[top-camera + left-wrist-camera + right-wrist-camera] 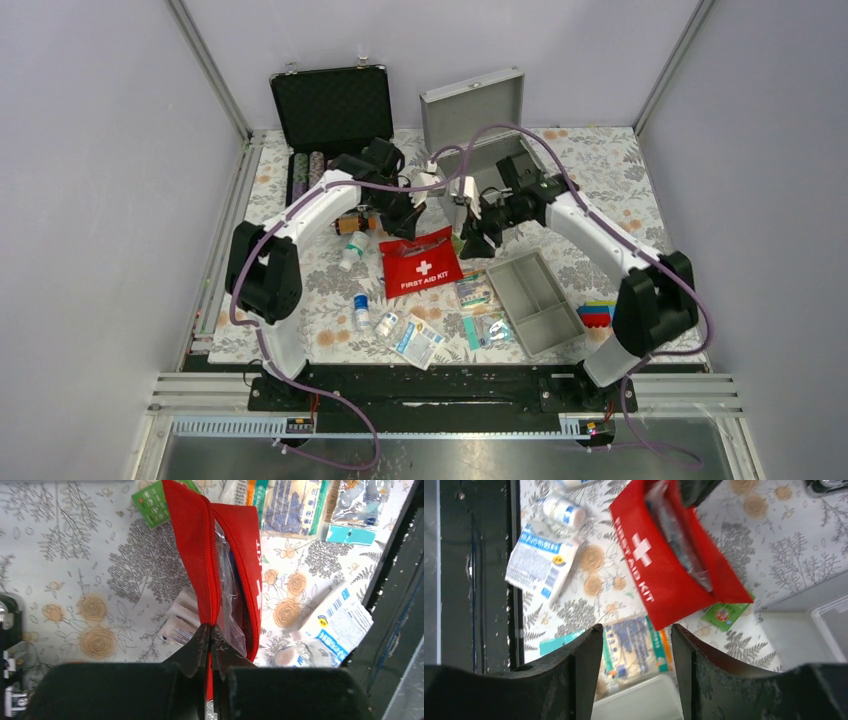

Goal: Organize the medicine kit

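Note:
The medicine kit's grey metal box (pixel 478 128) stands open at the back of the table, and its grey divided tray (pixel 535 300) lies apart at the front right. My left gripper (pixel 402 230) is shut on one edge of the open flat red pouch (pixel 421 262). In the left wrist view the fingers (pixel 210 639) pinch that zip edge of the red pouch (pixel 192 555), and a clear plastic bag (pixel 227 590) shows inside. My right gripper (pixel 472 244) is open and empty just right of the pouch. In the right wrist view it (pixel 636 630) hovers over a packet (pixel 636 645) and the tray's rim (pixel 644 702).
A black case with poker chips (pixel 328 112) stands open at the back left. Small bottles (pixel 352 250) (pixel 361 311), a white-blue packet (pixel 420 342) and sachets (pixel 487 330) lie around the pouch. A blue-red item (pixel 596 313) lies beside the tray.

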{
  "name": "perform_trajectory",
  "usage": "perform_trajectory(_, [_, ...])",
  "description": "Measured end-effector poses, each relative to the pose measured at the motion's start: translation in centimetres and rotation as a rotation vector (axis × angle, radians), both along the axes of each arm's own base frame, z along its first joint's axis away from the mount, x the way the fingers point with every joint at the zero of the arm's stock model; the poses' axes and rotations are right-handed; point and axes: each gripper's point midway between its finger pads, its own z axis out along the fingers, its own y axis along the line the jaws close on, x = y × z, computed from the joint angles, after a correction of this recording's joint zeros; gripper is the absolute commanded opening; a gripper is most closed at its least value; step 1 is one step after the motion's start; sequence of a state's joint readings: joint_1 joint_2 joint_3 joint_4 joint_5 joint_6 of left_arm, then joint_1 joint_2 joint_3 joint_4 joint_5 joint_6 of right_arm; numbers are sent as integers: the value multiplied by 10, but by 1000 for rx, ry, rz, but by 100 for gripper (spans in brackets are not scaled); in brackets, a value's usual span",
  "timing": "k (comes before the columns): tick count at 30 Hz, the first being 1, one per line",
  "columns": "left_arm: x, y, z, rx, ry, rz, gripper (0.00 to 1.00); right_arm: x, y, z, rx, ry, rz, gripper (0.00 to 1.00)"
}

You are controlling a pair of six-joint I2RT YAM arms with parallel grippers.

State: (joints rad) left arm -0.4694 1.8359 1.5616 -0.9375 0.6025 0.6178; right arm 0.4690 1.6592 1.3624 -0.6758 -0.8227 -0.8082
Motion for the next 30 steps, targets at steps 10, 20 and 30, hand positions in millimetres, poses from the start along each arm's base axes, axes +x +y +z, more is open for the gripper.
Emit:
perform_trajectory(10, [26, -21, -4, -28, 3, 42, 0, -23, -13, 0, 72, -89, -50, 57])
perform_trajectory(20, [21, -25, 1, -77, -7, 17, 0, 15, -9, 25, 135, -70, -166, 59])
perform_trajectory(30, [-2, -5, 63, -109, -375, -196, 0, 34, -10, -1, 123, 118, -254, 65])
